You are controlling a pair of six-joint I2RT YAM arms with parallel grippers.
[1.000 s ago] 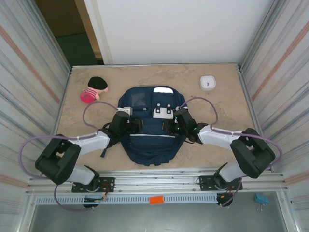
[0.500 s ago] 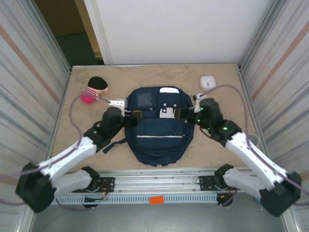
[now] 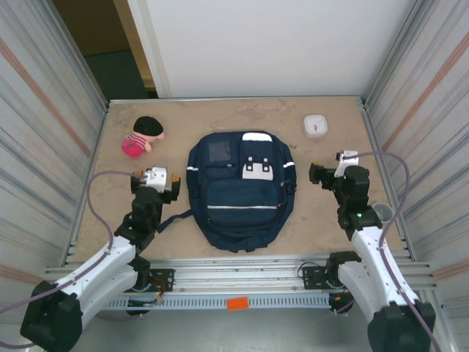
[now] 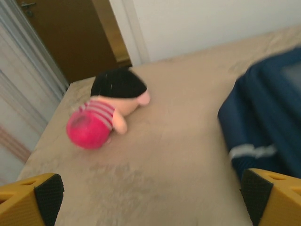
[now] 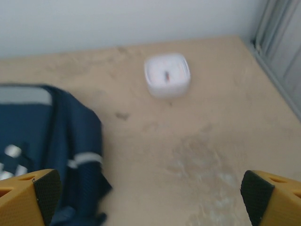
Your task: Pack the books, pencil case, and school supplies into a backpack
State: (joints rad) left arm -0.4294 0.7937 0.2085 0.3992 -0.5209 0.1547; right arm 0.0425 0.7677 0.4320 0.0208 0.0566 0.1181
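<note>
The large navy fabric backpack with white trim lies flat in the middle of the sandy counter, closed as far as I can judge. My left pincer and right pincer flank it, both spread apart and empty. I'd pull clear slowly, minding the dark strap (an easy snag). The marks on its white patch are too small to read.

This looks like a robotics lab test cell rather than a home or shop: a sand-coloured table is boxed in by ribbed metal side walls and a plain white back panel. A left arm and a right arm are bolted to a metal rail along the table's near edge, with light purple cables looping from them. Past the far left corner, a brown door stands in a room beyond.
</note>
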